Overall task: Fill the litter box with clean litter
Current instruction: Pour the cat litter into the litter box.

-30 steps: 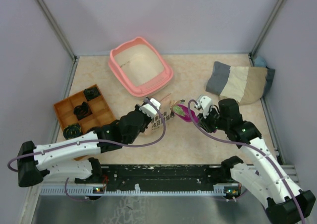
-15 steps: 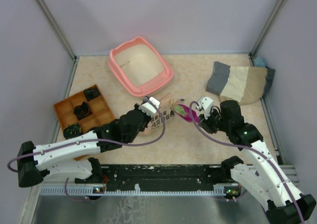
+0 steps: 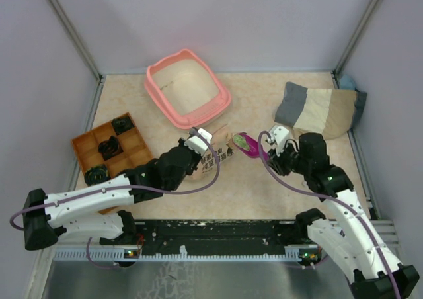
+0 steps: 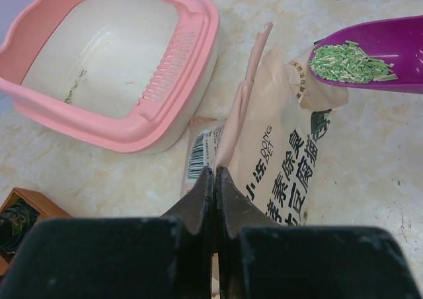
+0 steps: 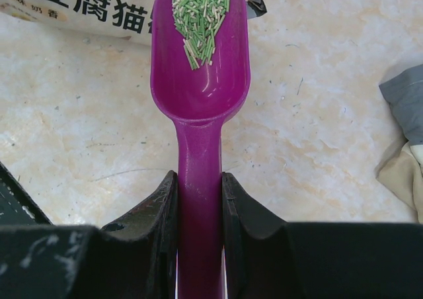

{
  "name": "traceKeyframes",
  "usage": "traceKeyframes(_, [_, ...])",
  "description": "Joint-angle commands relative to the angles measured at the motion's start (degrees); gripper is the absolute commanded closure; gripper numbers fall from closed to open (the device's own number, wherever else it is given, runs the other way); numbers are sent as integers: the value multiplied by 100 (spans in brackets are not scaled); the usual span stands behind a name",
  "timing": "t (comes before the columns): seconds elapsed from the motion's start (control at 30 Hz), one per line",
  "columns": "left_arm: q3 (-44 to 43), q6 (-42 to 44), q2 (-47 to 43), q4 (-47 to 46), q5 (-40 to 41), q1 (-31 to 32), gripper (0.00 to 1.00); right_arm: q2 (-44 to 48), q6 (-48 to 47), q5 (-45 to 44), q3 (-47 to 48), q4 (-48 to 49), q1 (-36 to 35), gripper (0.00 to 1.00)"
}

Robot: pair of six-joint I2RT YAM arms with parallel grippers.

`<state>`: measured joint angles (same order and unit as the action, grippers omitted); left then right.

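Observation:
The salmon-pink litter box (image 3: 157,99) stands at the back left, nearly bare inside, and its rim (image 4: 99,117) also shows in the left wrist view. The clean litter (image 5: 199,11) is a small heap of green granules in the bowl of a magenta scoop (image 5: 198,94). My right gripper (image 5: 199,180) is shut on the scoop's handle and holds it level just right of the beige printed bag (image 4: 284,160). From above, the scoop (image 3: 248,147) hangs beside the bag (image 3: 215,155), short of the box. My left gripper (image 4: 216,173) is shut on the bag's upright top flap.
An orange compartmented tray (image 3: 80,140) with dark items sits at the left. A grey and beige cloth bundle (image 3: 317,110) lies at the back right, its edge (image 5: 406,107) near the scoop. Enclosure walls close in on three sides.
The right gripper has barely moved the loaded scoop, which stays by the bag mouth. The left arm and the bag have stayed put.

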<state>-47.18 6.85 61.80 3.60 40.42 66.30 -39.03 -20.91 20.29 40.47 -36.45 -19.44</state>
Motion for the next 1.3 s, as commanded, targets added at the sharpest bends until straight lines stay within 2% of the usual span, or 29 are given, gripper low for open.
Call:
traceKeyframes(0.0, [-310,-76,-279,-500,334,-130,100,149,143,342,140,488,190,100])
traceKeyframes(0.33, [-248,-133,-387,-467,311,-135,100,239,472,629,180,930,388,100])
traceKeyframes(0.63, [-41,-386,-623,-379,118,-135,100,-135,686,172,744,1100,392,100])
traceKeyframes(0.83, [147,-402,-741,-484,-514,-135,100,-436,658,109,1108,1077,397,100])
traceKeyframes(1.03, [242,-248,-786,-583,-1707,-132,100,-666,548,-38,1155,1126,396,100])
traceKeyframes(1.13, [288,-297,-713,-573,-2043,-126,100,-850,525,-25,1270,1069,391,100])
traceKeyframes(1.27, [434,-359,-570,-607,-2384,-126,96,-964,479,-126,1181,1043,393,100])
